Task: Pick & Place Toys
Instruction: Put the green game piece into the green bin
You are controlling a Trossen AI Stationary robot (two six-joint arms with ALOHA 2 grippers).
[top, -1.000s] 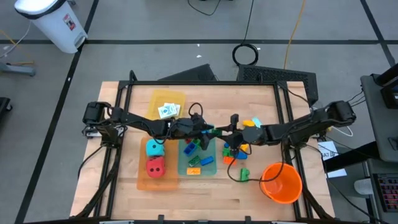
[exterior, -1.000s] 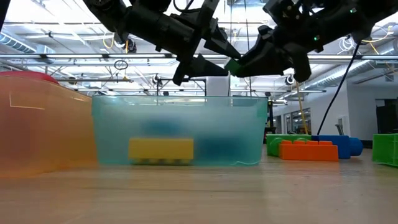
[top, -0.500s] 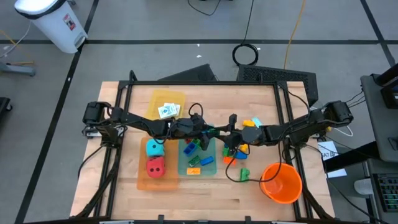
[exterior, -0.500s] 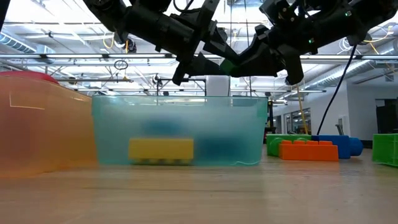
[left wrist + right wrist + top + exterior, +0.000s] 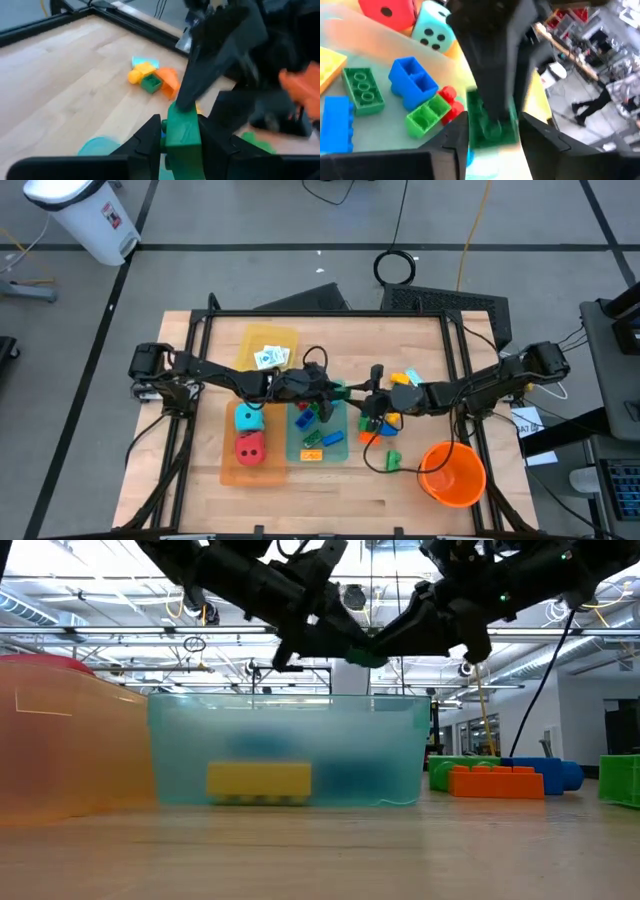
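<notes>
Handover mid-air: left gripper (image 5: pixel 181 131) and right gripper (image 5: pixel 492 125) both pinching one green brick (image 5: pixel 343 391) above teal tray (image 5: pixel 340 448). Several bricks already in tray, both dice (image 5: pixel 249 432) in orange tray (image 5: pixel 228 470). More bricks (image 5: pixel 385 428) loose on table (image 5: pixel 420 340), so roughly half done.

Above the teal tray (image 5: pixel 316 450) both grippers met tip to tip on one green brick (image 5: pixel 182 134), blocking passage there. Bricks crowded the tray floor. The table's (image 5: pixel 410 480) near strip and its far right corner lay bare; the orange bucket (image 5: pixel 451 473) occupied the near right.
</notes>
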